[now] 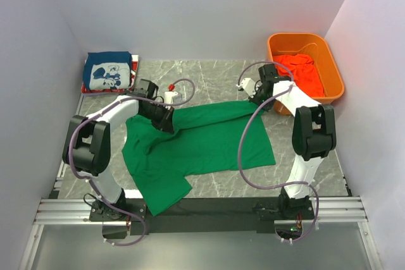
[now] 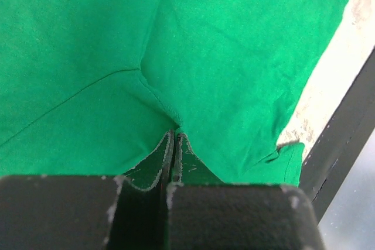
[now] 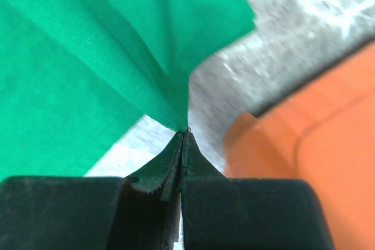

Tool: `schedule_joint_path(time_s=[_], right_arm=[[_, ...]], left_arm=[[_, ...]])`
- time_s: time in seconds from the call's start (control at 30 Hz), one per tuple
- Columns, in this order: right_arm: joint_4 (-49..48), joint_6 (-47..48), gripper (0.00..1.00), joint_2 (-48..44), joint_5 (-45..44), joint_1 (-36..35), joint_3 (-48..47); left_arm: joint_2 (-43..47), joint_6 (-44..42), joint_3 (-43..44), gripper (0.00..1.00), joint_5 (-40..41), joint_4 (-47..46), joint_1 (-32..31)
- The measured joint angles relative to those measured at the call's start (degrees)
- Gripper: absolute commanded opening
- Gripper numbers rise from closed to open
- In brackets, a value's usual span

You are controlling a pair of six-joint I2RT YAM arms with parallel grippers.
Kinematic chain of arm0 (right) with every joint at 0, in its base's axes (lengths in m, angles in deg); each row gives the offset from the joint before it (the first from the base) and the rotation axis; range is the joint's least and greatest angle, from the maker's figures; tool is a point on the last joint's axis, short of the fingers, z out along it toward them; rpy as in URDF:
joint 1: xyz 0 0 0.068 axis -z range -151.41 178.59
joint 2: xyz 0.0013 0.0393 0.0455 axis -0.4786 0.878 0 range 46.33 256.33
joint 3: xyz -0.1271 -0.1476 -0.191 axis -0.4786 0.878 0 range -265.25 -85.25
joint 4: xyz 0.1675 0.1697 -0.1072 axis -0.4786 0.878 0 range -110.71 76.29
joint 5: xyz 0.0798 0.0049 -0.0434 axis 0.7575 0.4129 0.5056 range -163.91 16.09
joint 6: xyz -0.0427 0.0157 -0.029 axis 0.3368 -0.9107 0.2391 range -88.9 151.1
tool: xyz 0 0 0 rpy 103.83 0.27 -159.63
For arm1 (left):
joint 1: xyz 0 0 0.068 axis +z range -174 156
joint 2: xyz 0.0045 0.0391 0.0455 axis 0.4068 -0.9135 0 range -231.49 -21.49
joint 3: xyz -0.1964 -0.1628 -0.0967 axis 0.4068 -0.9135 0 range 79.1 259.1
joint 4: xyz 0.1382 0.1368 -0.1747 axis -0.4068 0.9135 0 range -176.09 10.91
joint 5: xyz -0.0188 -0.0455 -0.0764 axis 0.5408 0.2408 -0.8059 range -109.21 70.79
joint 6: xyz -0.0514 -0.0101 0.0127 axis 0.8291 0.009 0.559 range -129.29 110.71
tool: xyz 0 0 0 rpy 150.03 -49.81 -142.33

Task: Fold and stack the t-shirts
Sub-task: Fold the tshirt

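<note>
The bright green t-shirt lies spread on the marble table, its far edge lifted between my two grippers. My left gripper is shut on the green cloth near a sleeve seam. My right gripper is shut on the shirt's far right corner, holding it above the table beside the bin. A folded dark blue t-shirt with white cartoon print lies at the far left on a red t-shirt. An orange-red t-shirt lies in the bin.
The rigid orange plastic bin stands at the far right; its rim is close to my right gripper. White walls enclose the table on three sides. A black rail runs along the table's near edge.
</note>
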Motion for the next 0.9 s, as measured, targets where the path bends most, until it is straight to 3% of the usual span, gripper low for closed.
schedule_joint_path(time_s=[0.13, 0.17, 0.27, 0.3, 0.4, 0.67, 0.9], right_arm=[[-0.22, 0.9, 0.0, -0.72, 0.0, 1.31, 0.26], [-0.44, 1.05, 0.0, -0.72, 0.0, 1.38, 0.52], [-0.31, 1.25, 0.03, -0.68, 0.0, 1.38, 1.27], [-0.04, 1.27, 0.19, -0.5, 0.0, 1.2, 1.27], [0.76, 1.66, 0.38, 0.11, 0.07, 0.74, 1.27], [8.61, 0.46, 0.4, 0.28, 4.57, 0.15, -4.28], [8.74, -6.29, 0.28, 4.98, 5.62, -3.52, -14.93]], left_arm=[[0.0, 2.91, -1.29, 0.01, 2.67, -2.01, -1.4], [-0.02, 3.67, -1.66, 0.12, 3.5, -2.73, -1.6], [-0.46, 5.16, -2.01, 0.3, 5.09, -3.69, -1.86], [-0.57, 5.22, -2.01, 0.34, 5.2, -3.72, -1.79], [-0.52, 5.14, -2.01, 0.47, 4.61, -3.23, -0.55], [0.96, 3.98, 2.47, 0.48, 7.26, -0.7, 11.52], [-4.39, 3.91, 8.31, 0.43, 13.33, -1.97, 14.71]])
